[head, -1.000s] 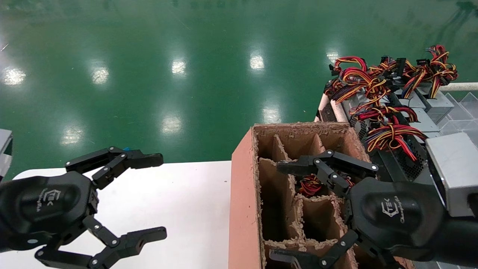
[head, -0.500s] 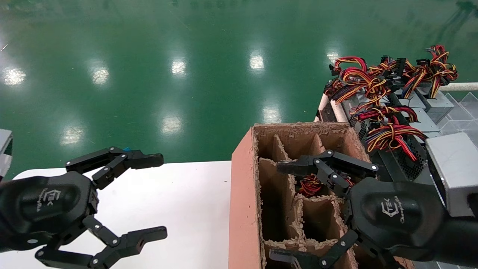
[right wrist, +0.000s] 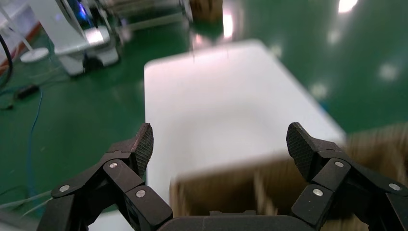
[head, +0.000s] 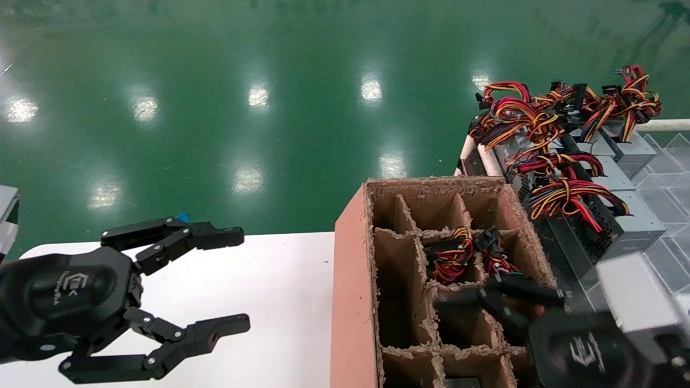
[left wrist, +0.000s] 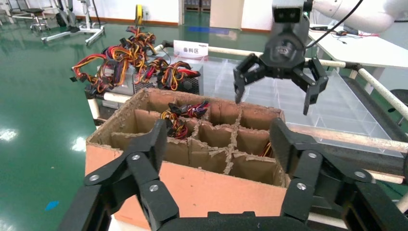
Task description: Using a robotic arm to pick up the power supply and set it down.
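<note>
Several grey power supplies (head: 609, 215) with red, yellow and black wire bundles lie on a rack at the back right; they also show in the left wrist view (left wrist: 144, 72). Two more wire bundles poke out of two neighbouring compartments of the brown cardboard divider box (head: 350, 280) (left wrist: 202, 187). My right gripper (head: 447, 345) (left wrist: 273, 98) (right wrist: 220, 144) hangs open and empty over the box's near right compartments. My left gripper (head: 242, 279) (left wrist: 219, 139) is open and empty over the white table, left of the box.
The white table (head: 269, 285) (right wrist: 216, 106) runs left from the box. Clear plastic panels (head: 663, 161) and white tube rails (head: 488, 159) form the rack on the right. Green floor lies beyond. A white label (left wrist: 190, 48) stands on the rack.
My right gripper has drawn back toward me and to the right, uncovering the wire bundles in the box. My left gripper has shifted slightly, still open.
</note>
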Controlling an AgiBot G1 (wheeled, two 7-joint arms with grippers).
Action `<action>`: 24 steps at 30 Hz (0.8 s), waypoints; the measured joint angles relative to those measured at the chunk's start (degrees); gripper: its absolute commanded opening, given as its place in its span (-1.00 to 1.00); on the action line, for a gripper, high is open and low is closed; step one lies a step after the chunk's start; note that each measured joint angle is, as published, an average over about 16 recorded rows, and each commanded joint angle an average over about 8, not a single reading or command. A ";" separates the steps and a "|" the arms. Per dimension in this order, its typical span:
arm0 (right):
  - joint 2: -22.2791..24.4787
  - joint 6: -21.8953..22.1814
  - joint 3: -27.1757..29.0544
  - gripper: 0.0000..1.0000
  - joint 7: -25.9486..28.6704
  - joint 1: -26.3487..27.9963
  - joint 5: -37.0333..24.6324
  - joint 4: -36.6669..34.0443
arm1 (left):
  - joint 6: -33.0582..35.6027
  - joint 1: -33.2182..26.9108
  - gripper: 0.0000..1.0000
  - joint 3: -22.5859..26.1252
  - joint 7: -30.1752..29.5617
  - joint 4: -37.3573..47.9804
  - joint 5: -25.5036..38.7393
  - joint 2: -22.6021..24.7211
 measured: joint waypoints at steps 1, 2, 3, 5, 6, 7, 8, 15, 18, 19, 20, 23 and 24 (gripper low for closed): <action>0.86 -0.28 -0.66 1.00 0.46 0.05 -0.44 0.21 | 0.00 0.00 -1.00 0.00 0.00 0.00 0.00 0.00; 1.73 -0.54 -1.39 1.00 0.91 0.10 -0.88 0.45 | 0.00 0.00 -1.00 0.00 0.00 0.00 0.00 0.00; 2.60 -0.75 -2.15 1.00 1.33 0.14 -1.30 0.68 | 0.00 0.00 -1.00 0.00 0.00 0.00 0.00 0.00; 4.24 -1.03 -3.71 1.00 1.93 0.24 -1.98 1.12 | 0.00 0.00 -1.00 0.00 0.00 0.00 0.00 0.00; 5.00 -1.11 -4.49 1.00 2.07 0.30 -2.27 1.31 | 0.00 0.00 -1.00 0.00 0.00 0.00 0.00 0.00; 5.70 -1.15 -5.26 1.00 2.10 0.39 -2.52 1.49 | 0.00 0.00 -1.00 0.00 0.00 0.00 0.00 0.00; 6.37 -1.19 -6.05 1.00 2.04 0.51 -2.81 1.66 | 0.00 0.00 -1.00 0.00 0.00 0.00 0.00 0.00; 9.44 -1.16 -11.42 0.93 -0.02 2.47 -5.12 2.26 | 0.00 0.00 -1.00 0.00 0.00 0.00 0.00 0.00; 10.02 -1.08 -13.39 0.66 -1.25 3.69 -6.04 2.16 | 0.00 0.00 -1.00 0.00 0.00 0.00 0.00 0.00; 10.15 -1.05 -14.00 0.51 -1.64 4.10 -6.34 2.10 | 0.00 0.00 -1.00 0.00 0.00 0.00 0.00 0.00; 10.25 -1.02 -14.59 0.33 -2.00 4.50 -6.63 2.04 | 0.00 0.00 -1.00 0.00 0.00 0.00 0.00 0.00; 10.36 -0.97 -16.22 -0.32 -2.74 5.62 -7.21 1.76 | 0.00 0.00 -1.00 0.00 0.00 0.00 0.00 0.00; 10.37 -0.95 -16.72 -0.49 -2.91 5.97 -7.35 1.67 | 0.00 0.00 -1.00 0.00 0.00 0.00 0.00 0.00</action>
